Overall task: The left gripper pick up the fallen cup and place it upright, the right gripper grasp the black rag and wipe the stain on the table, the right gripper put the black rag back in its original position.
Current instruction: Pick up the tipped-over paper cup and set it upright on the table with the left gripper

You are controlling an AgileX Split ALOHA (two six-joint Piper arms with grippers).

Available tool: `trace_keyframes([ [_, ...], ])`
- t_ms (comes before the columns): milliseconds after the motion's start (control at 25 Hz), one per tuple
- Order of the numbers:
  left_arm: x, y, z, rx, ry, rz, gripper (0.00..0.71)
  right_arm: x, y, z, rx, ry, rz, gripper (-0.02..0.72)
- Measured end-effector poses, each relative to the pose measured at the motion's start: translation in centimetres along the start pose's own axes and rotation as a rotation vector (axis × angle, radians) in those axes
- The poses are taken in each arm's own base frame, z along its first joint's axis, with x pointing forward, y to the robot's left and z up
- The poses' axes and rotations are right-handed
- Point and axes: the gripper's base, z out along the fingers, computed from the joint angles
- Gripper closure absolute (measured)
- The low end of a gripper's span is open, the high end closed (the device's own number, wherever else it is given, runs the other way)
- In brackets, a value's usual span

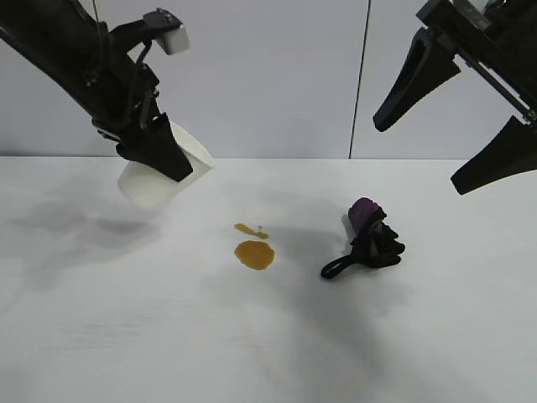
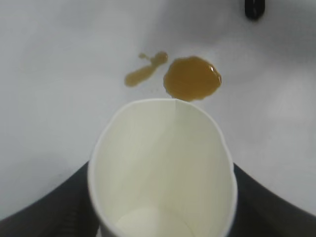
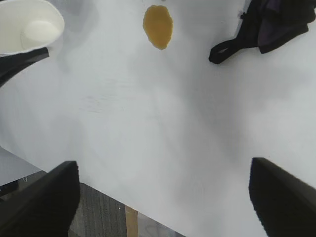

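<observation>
Pale grey panelled wall (image 1: pixel 277 75) behind, thin dark vertical seam (image 1: pixel 361 80) between panels, dark grey ribbed floor (image 3: pixel 98 212) below the near edge, wooden leg (image 3: pixel 131 222) underneath, soft diffuse overhead light, faint blurred shadows.

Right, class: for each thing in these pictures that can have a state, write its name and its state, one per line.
cup: lifted off the table, tilted, held by the left gripper
right gripper: fingers open, empty, above bare table
black rag: bunched, lying untouched
stain: wet, unwiped
</observation>
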Motion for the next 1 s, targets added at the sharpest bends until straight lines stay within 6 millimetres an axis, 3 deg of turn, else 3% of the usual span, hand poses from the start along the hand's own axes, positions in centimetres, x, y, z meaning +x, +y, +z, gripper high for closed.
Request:
trace_keyframes([
  [240, 1.1, 2.3, -2.5, 0.031, -0.209, 0.002, 0.282, 0.0, 0.0, 0.0, 0.000, 0.000, 0.000, 0.066],
  [440, 3.6, 3.4, -3.8, 0.022, -0.318, -0.004, 0.282, 0.0, 0.0, 0.0, 0.000, 0.000, 0.000, 0.066],
  [720, 8.6, 2.8, -3.4, -0.023, -0.340, -0.006, 0.282, 0.0, 0.0, 0.0, 0.000, 0.000, 0.000, 0.066],
  [1000, 10.4, 2.0, -2.7, -0.134, -0.410, -0.006, 0.282, 0.0, 0.0, 0.0, 0.000, 0.000, 0.000, 0.066],
])
